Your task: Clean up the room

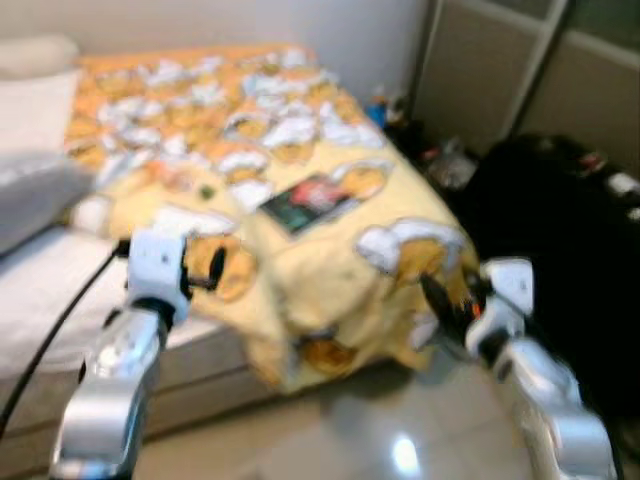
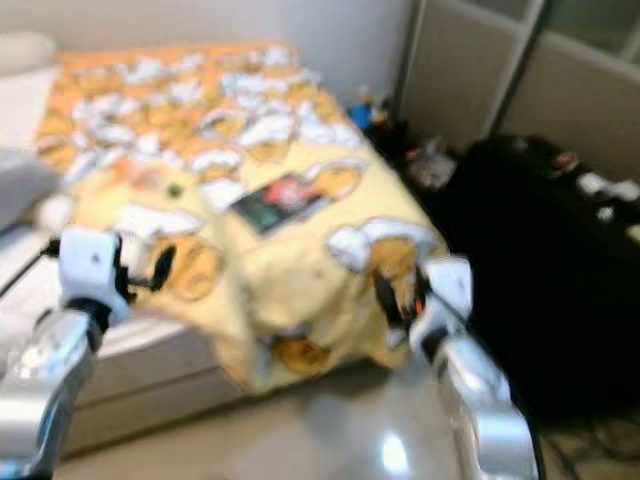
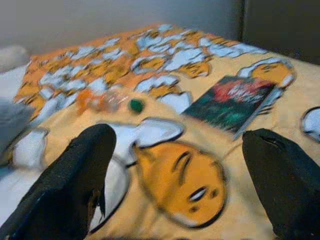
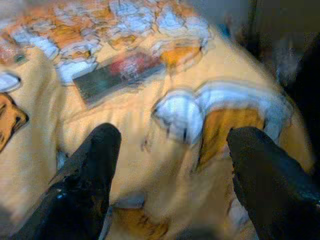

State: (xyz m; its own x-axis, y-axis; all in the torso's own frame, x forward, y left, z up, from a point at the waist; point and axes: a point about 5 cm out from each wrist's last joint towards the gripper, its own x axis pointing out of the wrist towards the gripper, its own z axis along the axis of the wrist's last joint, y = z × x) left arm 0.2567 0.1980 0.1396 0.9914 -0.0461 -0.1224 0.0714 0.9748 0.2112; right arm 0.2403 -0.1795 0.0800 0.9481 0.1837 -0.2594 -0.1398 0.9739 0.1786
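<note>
Both my grippers, left and right, spread wide and empty, raised at the bed's foot to reach the book ahead between them on the blanket.

Soft, even indoor light falls on the yellow blanket, bright toward twelve o'clock. Motion blur smears all four views (the right wrist view worst). A white glare spot sits on the glossy floor at six o'clock; three o'clock falls into shadow.
</note>
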